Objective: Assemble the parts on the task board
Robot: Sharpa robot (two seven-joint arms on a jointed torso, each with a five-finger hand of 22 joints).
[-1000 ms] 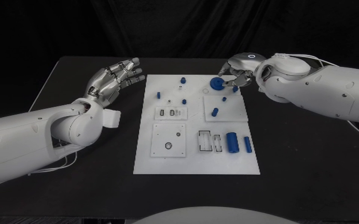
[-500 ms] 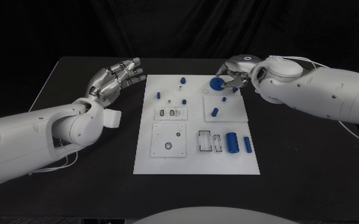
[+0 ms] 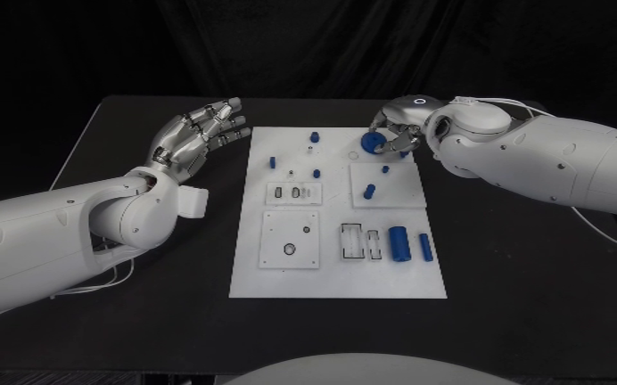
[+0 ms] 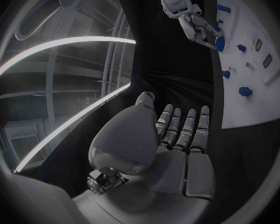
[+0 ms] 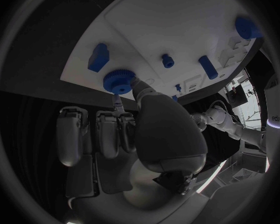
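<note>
Right hand (image 3: 401, 131) pinching the round blue ridged plastic knob (image 3: 372, 143) in its fingers (image 5: 139, 92) over the far right corner of the white task board (image 3: 338, 280); left hand (image 3: 195, 134) spread, idle over the black worktop (image 3: 514, 269); risk: thin fingertip pinch, knob could tilt, slip and drop off the far edge.

task board (image 3: 337, 278) lies mid-table (image 3: 514, 314), between the two arms, parts (image 3: 398, 244) on it.
</note>
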